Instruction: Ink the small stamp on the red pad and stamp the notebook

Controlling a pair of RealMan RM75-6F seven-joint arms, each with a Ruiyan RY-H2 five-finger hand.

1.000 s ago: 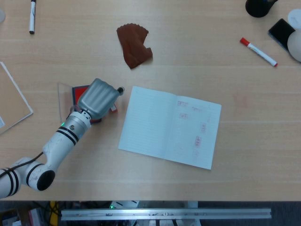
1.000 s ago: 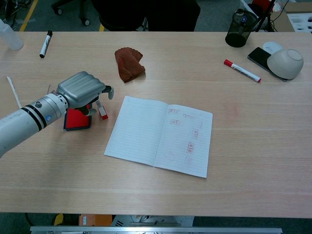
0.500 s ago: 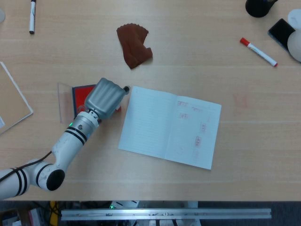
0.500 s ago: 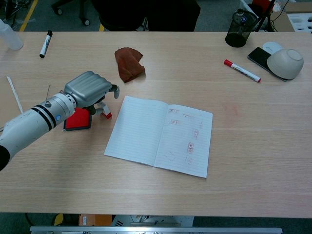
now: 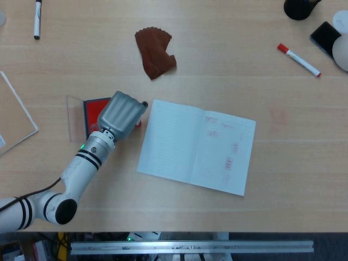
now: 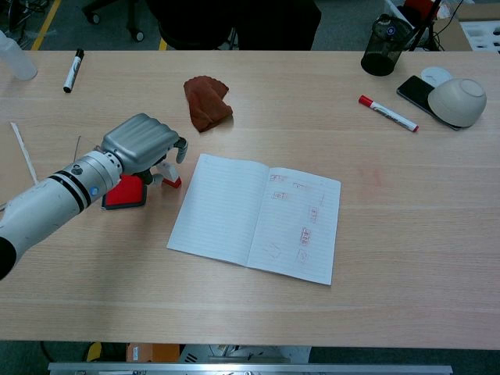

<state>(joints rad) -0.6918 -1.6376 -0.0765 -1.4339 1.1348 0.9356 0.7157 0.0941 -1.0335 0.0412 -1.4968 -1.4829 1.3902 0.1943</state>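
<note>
The red ink pad (image 5: 93, 109) (image 6: 123, 193) lies left of the open notebook (image 5: 196, 145) (image 6: 258, 215), whose right page carries several faint red stamp marks. My left hand (image 5: 122, 111) (image 6: 141, 141) hovers over the pad's right edge, knuckles up and fingers curled down. Below those fingers the small white-and-red stamp (image 6: 169, 181) (image 5: 137, 124) shows between the pad and the notebook's left edge, and the hand is closing around it from above. Part of the stamp is hidden by the hand. My right hand is in neither view.
A brown cloth (image 5: 155, 51) lies behind the notebook. A red marker (image 5: 299, 60), a phone (image 6: 416, 91) and a bowl (image 6: 458, 101) sit at the far right. A black marker (image 5: 37, 19) is far left. A flat board (image 5: 13, 117) lies at the left edge.
My left hand has slid right, from over the red pad toward the notebook's left edge, and the stamp moved with it. Over the last half second it barely shifted.
</note>
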